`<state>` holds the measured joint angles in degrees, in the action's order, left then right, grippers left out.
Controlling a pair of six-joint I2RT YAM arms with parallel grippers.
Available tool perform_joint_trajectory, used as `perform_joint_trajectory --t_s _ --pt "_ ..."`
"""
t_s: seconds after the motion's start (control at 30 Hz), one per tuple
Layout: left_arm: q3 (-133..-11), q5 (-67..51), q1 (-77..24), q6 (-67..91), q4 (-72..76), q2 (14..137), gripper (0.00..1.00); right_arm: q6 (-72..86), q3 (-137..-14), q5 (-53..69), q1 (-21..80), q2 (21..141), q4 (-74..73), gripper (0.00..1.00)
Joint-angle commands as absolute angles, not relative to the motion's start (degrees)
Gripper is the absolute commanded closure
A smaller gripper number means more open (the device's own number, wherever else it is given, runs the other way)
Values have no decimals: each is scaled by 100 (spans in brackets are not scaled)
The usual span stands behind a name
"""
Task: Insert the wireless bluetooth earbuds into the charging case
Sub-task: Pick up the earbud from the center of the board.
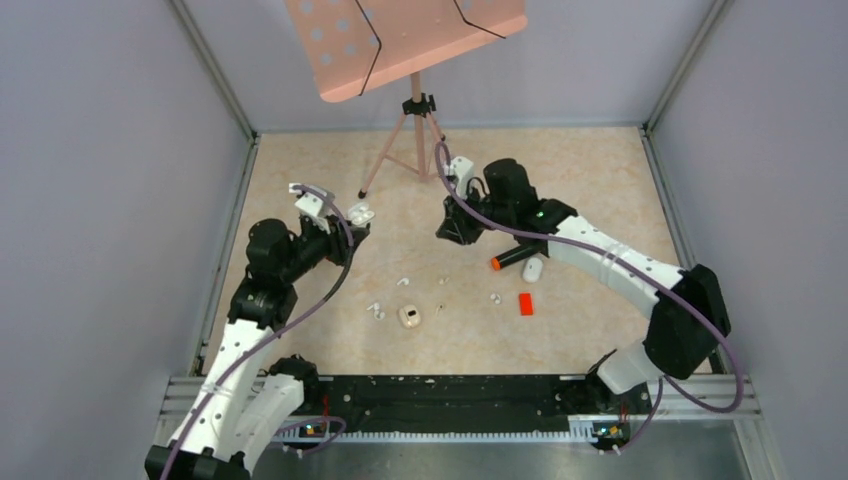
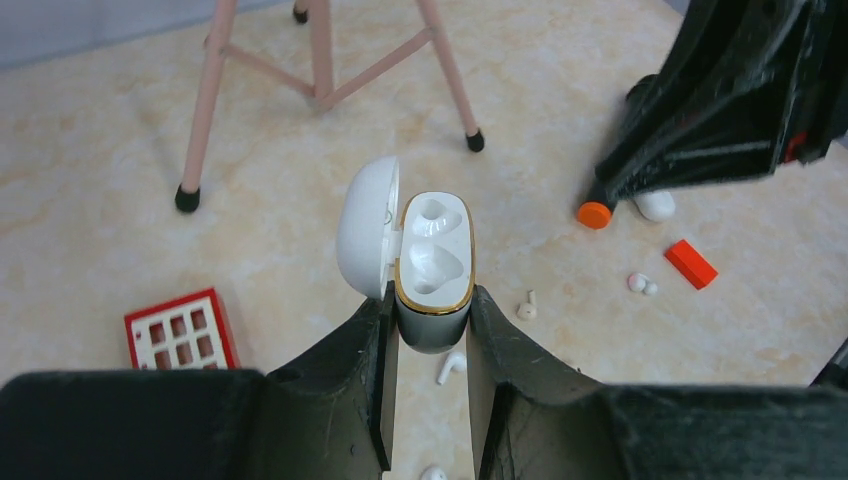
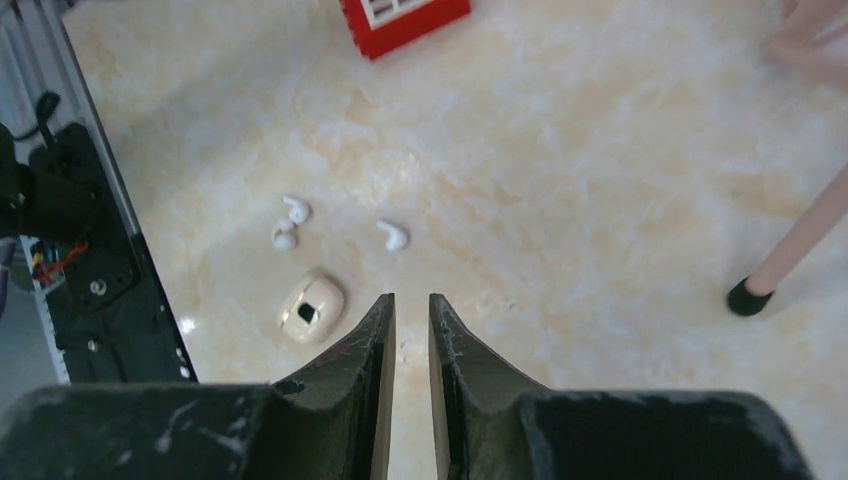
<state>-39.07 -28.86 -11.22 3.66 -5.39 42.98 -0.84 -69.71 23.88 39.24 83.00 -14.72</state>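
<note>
White with a gold rim, the charging case is pinched by its lower body between the fingers of my left claw, held up above the table at the left of the workspace. Its lid hangs open to the left, and I can see both moulded wells bare. The earbuds are all down on the marbled beige surface: from the left wrist I count one stemmed bud just beyond the case, a pair further right near the small red block, and two more partly hidden below my fingers. From the right wrist I see three buds lying loose beside a cream case that rests flat on the table. My right claw hovers over the middle of the table with its fingers parted by a narrow slit and nothing between them. Near that arm lie a black marker with an orange tip and a white pebble-shaped case just beside it. A red grid tray sits to the left, and a pink tripod stands at the far edge.
</note>
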Motion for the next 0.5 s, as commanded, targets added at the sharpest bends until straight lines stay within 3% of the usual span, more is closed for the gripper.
perform_joint_trajectory --t_s 0.0,0.47 --pt "-3742 -2411 -793 1047 -951 4167 100 -140 -6643 2775 4025 8899 -1228 82" --pt "-3763 -2171 -279 1419 -1184 4082 100 -783 -7011 2168 4932 10517 -905 63"
